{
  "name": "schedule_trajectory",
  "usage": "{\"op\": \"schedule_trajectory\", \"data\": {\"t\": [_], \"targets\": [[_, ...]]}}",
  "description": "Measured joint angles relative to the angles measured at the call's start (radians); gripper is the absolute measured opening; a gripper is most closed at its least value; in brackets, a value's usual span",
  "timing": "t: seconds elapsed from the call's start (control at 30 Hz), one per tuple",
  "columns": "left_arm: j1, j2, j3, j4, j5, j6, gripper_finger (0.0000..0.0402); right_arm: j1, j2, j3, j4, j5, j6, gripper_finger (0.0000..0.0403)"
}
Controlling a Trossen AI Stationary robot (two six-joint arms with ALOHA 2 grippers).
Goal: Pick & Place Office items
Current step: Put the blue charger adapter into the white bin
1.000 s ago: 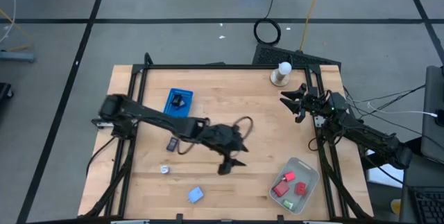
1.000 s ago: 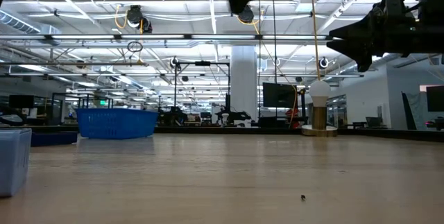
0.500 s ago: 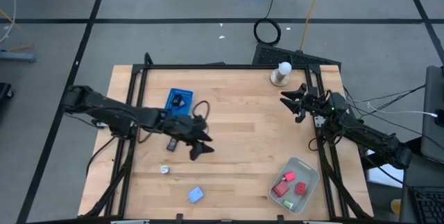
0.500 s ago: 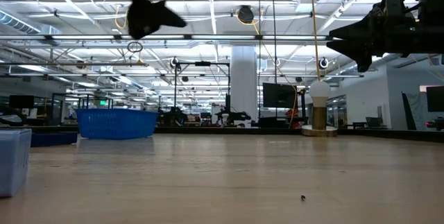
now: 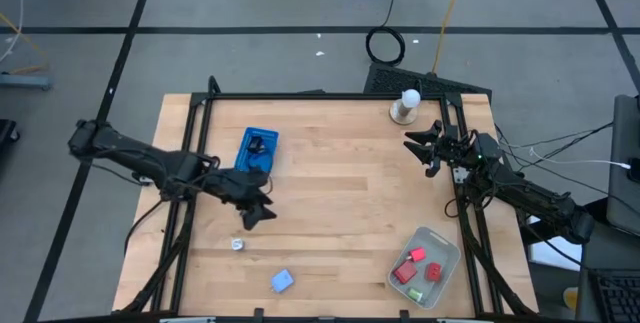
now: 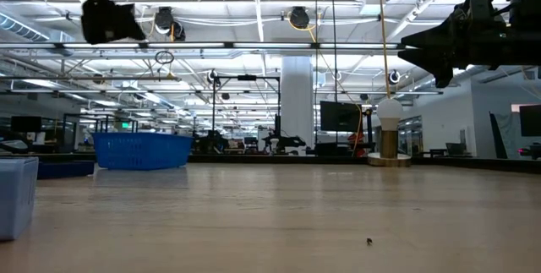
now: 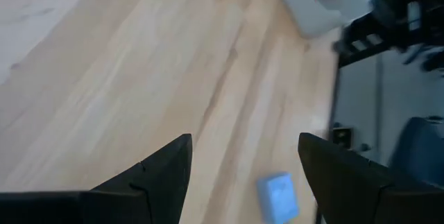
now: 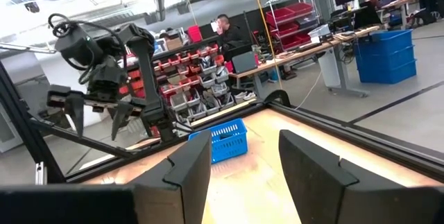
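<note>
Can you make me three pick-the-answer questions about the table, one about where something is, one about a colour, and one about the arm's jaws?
1. Where are the red blocks?
A. In the blue basket
B. On the bare wood
C. In the clear tray

2. What colour is the basket holding the black clip?
A. Blue
B. Yellow
C. Green

3. How are the left arm's jaws?
A. Shut on a red block
B. Open and empty
C. Shut on the clip

Answers:
1. C: the red blocks lie inside the clear tray.
2. A: the black clip sits in a blue basket.
3. B: the left wrist view shows its fingers apart with nothing held between them.
</note>
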Motion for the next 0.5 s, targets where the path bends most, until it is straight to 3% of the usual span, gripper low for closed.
{"op": "schedule_trajectory", "data": {"t": [0.23,0.5], "targets": [[-0.095,0.004,0.079,-0.199,-0.088,-0.074,0.0266,0.0,0.0,0.0,0.0,0.0,0.0,0.016],[-0.174,0.166,0.274,-0.441,-0.133,-0.163,0.0266,0.0,0.0,0.0,0.0,0.0,0.0,0.016]]}}
